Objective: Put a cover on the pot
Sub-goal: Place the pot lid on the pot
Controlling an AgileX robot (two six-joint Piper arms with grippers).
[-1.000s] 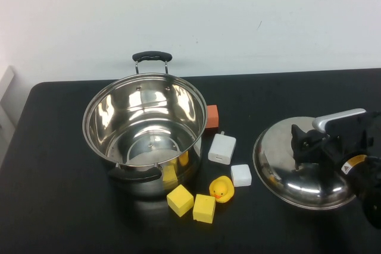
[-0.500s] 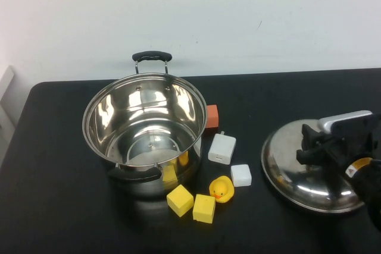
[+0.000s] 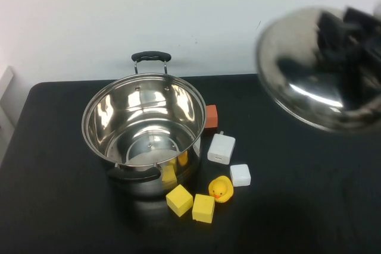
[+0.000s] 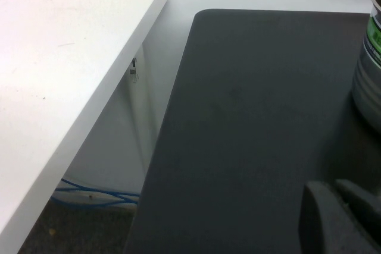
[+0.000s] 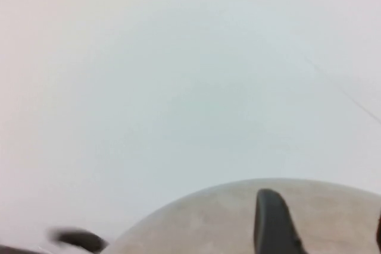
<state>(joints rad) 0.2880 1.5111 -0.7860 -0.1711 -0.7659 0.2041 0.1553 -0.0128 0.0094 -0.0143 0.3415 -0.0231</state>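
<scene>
Right gripper point(image 3: 351, 34) clamped on the lid point(image 3: 297, 81) knob, high right of the pot point(image 3: 144, 129); smooth steel, likely heavy, slippery. Left gripper point(image 4: 342, 218) parked, fingers unclear

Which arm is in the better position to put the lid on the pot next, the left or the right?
Probably the right. The right gripper already carries the lid in the air, right of the open pot. The left gripper sits well up at the table's left edge, holding nothing.
</scene>
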